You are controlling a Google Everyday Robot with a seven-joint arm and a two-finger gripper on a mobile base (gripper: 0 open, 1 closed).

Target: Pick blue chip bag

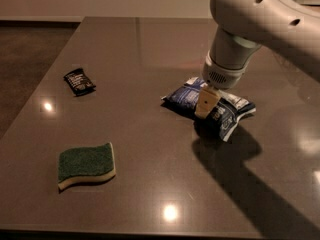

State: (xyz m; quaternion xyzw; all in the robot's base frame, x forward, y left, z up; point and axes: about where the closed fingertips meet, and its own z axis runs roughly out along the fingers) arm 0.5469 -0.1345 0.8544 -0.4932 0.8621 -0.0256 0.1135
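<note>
The blue chip bag (181, 97) lies flat on the dark table, right of centre: glossy dark blue with white label panels and a crimped white end at its right. My gripper (205, 104) comes down from the pale arm (260, 14) at the upper right and sits on top of the bag's middle, touching or pressing into it. The arm's wrist hides part of the bag's far side.
A small black packet (79, 81) lies at the left of the table (150, 39). A green and yellow sponge (86, 165) lies at the front left. The table's front edge runs along the bottom of the view, and the arm's shadow falls to the front right.
</note>
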